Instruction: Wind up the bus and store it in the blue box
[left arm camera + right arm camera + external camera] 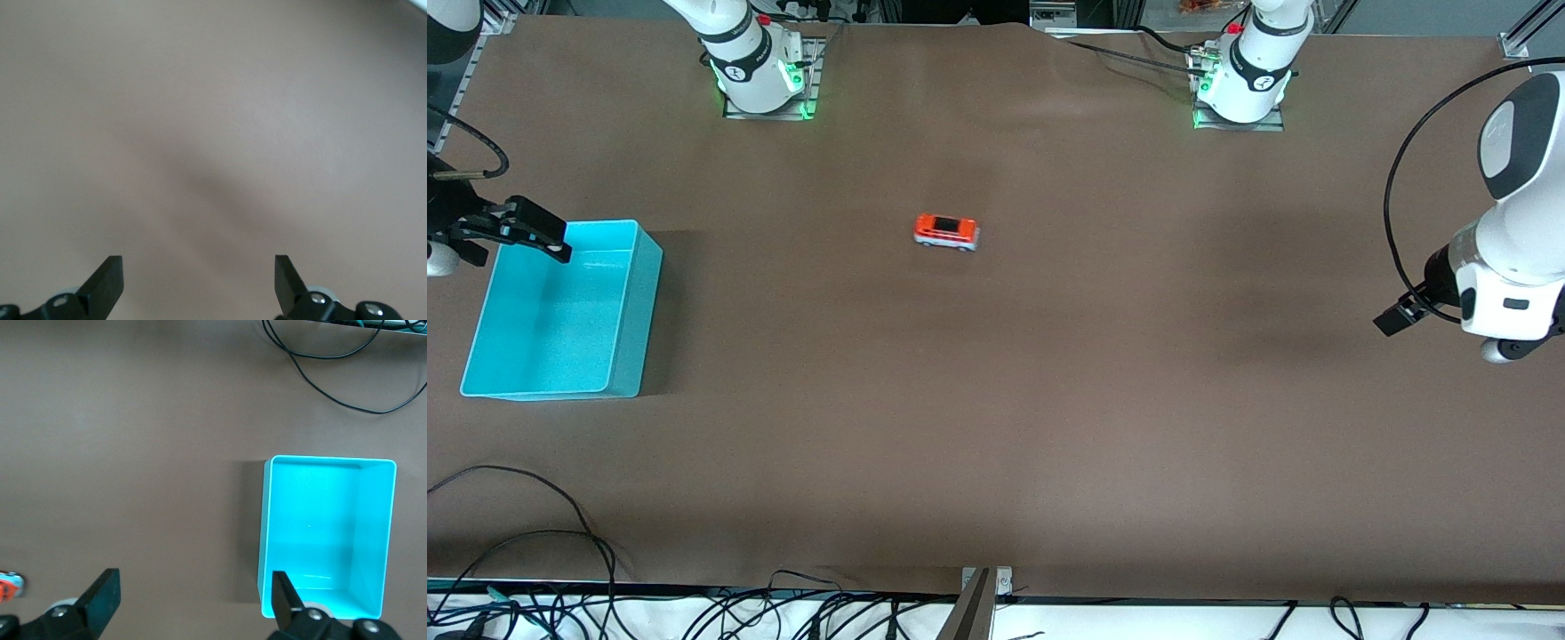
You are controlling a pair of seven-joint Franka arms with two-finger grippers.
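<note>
While both arms wait raised at the surface's ends, the bus sits alone mid-surface, well apart from both end effectors.
Bus: orange roof, dark roof panel, white-grey sides, on its wheels. Right end effector open, empty, over the blue box wall farthest from front camera. Left end effector open, empty, over bare brown surface at left arm's end.

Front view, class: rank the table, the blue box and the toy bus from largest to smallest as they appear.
1. Table, filling most of the picture.
2. Blue box, at the right arm's end.
3. Bus, by far the smallest, mid-table.
</note>
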